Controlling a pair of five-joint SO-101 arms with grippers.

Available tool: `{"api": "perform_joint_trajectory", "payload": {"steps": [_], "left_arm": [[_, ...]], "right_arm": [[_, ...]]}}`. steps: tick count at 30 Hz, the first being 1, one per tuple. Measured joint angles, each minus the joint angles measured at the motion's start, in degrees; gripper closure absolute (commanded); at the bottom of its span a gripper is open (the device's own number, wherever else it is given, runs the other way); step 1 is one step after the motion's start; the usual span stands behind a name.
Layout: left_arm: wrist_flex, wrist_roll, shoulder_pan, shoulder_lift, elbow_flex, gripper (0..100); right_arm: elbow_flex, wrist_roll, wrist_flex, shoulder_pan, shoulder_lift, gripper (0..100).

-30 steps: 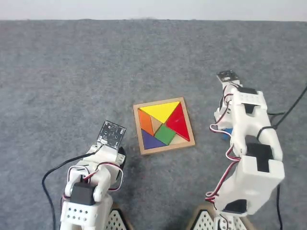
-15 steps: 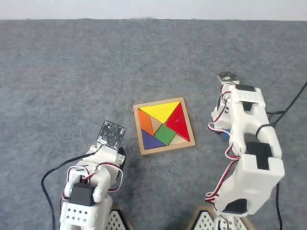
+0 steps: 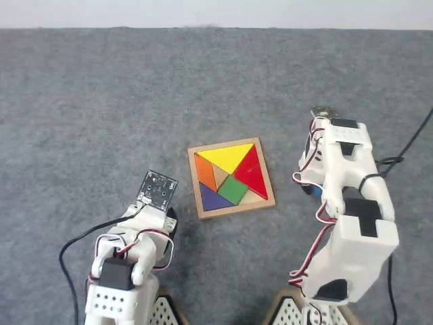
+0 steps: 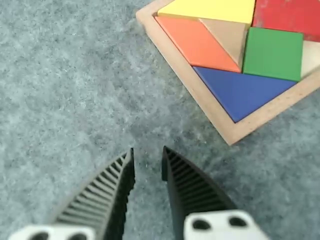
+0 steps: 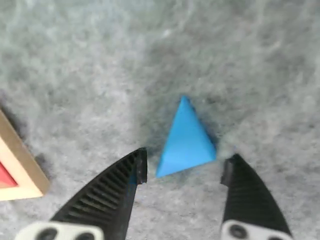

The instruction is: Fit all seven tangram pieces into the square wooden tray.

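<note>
Nearly done: the square wooden tray (image 3: 237,209), mid-table (image 3: 101,101), holds a yellow triangle (image 3: 226,156), red triangle (image 3: 252,172), orange parallelogram (image 3: 205,172), green square (image 3: 233,189) and indigo triangle (image 3: 214,200), all lying flush. Two pale wood-coloured triangular patches sit among them; from here they look like bare tray floor. A small light-blue triangle (image 5: 186,137) lies flat on the grey table, near the tray on the right arm's side. The right hand (image 5: 185,167) hangs over it, jaws wide to either side, gripping nothing. The left hand (image 4: 147,155) sits by the tray's near corner, jaws a sliver apart, empty. Two placements look left.
</note>
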Motion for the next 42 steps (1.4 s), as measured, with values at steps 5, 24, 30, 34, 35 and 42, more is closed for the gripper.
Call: {"api": "perform_joint_trajectory", "payload": {"steps": [5,24,30,34,35,42], "left_arm": [[0.00,0.00,0.00,0.00,0.00,91],[0.00,0.00,0.00,0.00,0.00,91],[0.00,0.00,0.00,0.00,0.00,91],[0.00,0.00,0.00,0.00,0.00,91],[0.00,0.00,0.00,0.00,0.00,91],[0.00,0.00,0.00,0.00,0.00,91]], "right_arm": [[-0.09,0.00,-0.09,0.35,0.00,84.8],[-0.09,0.18,-0.44,0.09,0.00,75.7],[-0.18,8.26,-1.23,-0.44,0.00,74.7],[-0.09,13.10,-2.90,-0.44,0.00,74.9],[-0.09,14.07,-3.25,-0.44,0.00,74.9],[0.00,18.11,-5.45,-0.44,0.00,74.8]]}}
